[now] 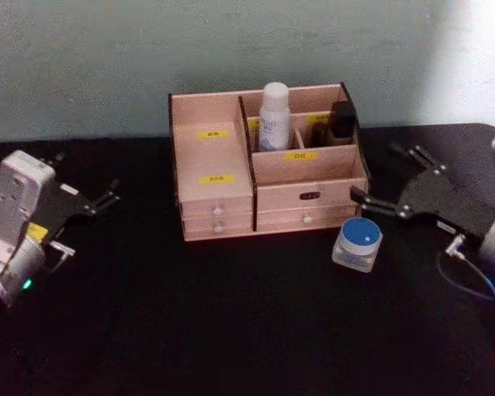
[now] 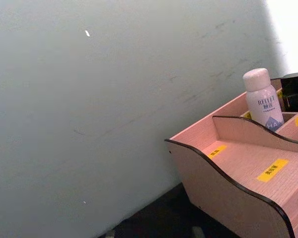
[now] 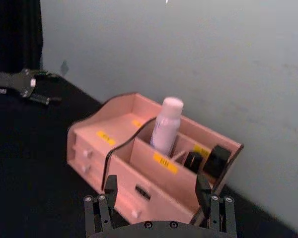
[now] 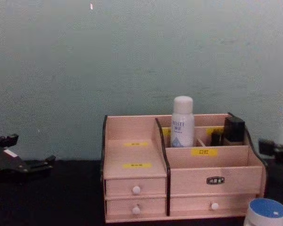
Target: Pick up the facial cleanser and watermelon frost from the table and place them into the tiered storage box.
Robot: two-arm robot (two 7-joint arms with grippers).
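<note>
The tiered storage box [image 1: 219, 157] stands at the back middle of the black table. The facial cleanser [image 1: 274, 115], a tall white bottle, stands upright in the box's rear compartment [image 4: 182, 123] [image 2: 263, 101] [image 3: 165, 128]. The watermelon frost [image 1: 357, 243], a squat jar with a blue lid, sits on the table in front of the box's right corner [image 4: 267, 213]. My right gripper [image 1: 373, 172] hovers open just right of the box, behind and above the jar, with nothing between its fingers [image 3: 111, 187]. My left gripper [image 1: 89, 177] rests open at the far left, well away from the box.
Small dark bottles [image 1: 340, 122] stand in the box's right rear compartment next to the cleanser. A pale green wall rises right behind the box. The box's stepped left section [image 2: 248, 166] holds nothing. A cable [image 1: 462, 276] loops by my right wrist.
</note>
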